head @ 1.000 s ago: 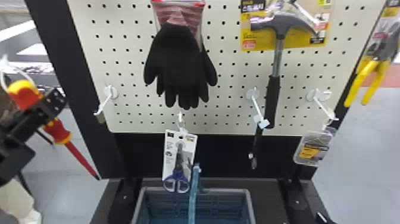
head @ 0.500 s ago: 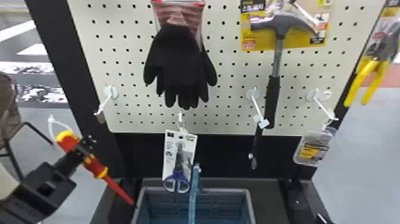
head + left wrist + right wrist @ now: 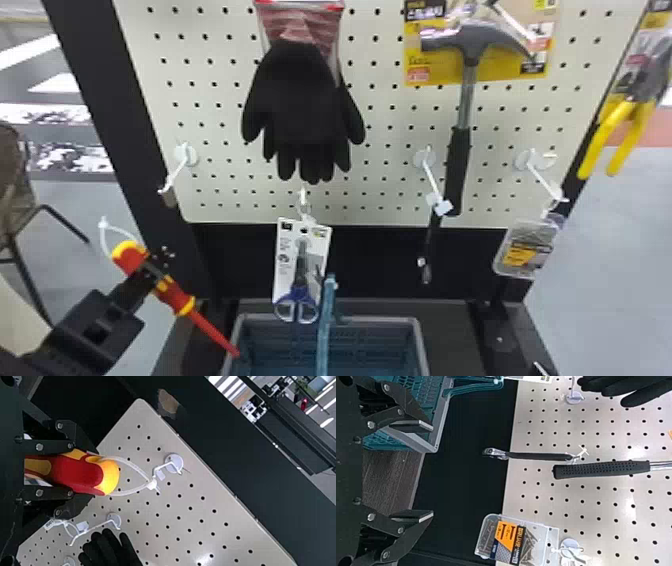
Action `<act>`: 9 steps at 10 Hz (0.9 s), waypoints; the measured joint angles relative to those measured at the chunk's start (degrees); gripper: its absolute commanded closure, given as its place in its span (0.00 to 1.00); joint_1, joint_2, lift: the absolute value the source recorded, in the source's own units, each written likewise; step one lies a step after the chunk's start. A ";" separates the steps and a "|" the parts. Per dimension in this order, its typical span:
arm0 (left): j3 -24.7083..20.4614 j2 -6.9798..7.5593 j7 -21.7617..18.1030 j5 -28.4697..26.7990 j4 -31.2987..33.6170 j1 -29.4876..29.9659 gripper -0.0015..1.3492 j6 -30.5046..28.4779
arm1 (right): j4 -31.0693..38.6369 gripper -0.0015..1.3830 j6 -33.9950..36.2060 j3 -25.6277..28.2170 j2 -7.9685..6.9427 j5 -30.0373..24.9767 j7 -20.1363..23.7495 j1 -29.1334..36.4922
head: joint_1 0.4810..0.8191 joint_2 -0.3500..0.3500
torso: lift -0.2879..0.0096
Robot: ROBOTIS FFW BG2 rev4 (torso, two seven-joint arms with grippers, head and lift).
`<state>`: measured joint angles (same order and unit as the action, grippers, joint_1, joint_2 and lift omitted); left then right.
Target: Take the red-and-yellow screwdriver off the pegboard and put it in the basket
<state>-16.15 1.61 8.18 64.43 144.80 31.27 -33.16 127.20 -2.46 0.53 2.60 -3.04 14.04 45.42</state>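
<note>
The black left gripper (image 3: 159, 270) is clamped on the handle of the red-and-yellow screwdriver (image 3: 176, 296), its shaft angled toward the left rim of the blue-and-grey plastic basket (image 3: 382, 319). The black right gripper (image 3: 432, 471) stands apart. Farther off, black gloves (image 3: 304, 112) hang before the pale perforated pegboard (image 3: 225, 150).

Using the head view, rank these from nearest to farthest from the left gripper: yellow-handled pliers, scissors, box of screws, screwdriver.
From the left gripper:
1. Screwdriver: in its fingers.
2. Scissors: above the basket.
3. Box of screws: lower right.
4. Yellow-handled pliers: far right.
</note>
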 measured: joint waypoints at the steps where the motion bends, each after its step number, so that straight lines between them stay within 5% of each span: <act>1: 0.79 0.25 0.00 0.45 -0.79 0.34 0.75 1.03 | 0.00 0.36 0.00 0.00 -0.10 -0.20 0.23 0.01 | 0.20 0.50 | 0.63; 3: 3.30 1.21 0.17 1.33 -1.75 1.60 0.83 5.23 | 0.01 0.36 -0.02 0.00 -0.49 -0.82 0.60 0.01 | 0.20 0.50 | 0.63; 7: 7.70 4.09 1.32 3.70 -3.50 3.47 0.84 10.14 | -0.24 0.36 -0.25 0.09 -1.26 -1.60 1.23 -0.05 | 0.20 0.50 | 0.63; 9: 9.32 4.42 -0.58 3.19 -6.07 3.48 0.83 12.44 | -0.42 0.36 -0.36 0.09 -1.36 -1.66 1.32 -0.11 | 0.20 0.50 | 0.63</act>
<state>-6.83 6.03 7.60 67.62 138.73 34.75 -20.73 126.78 -2.82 0.62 1.23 -4.70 15.35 45.32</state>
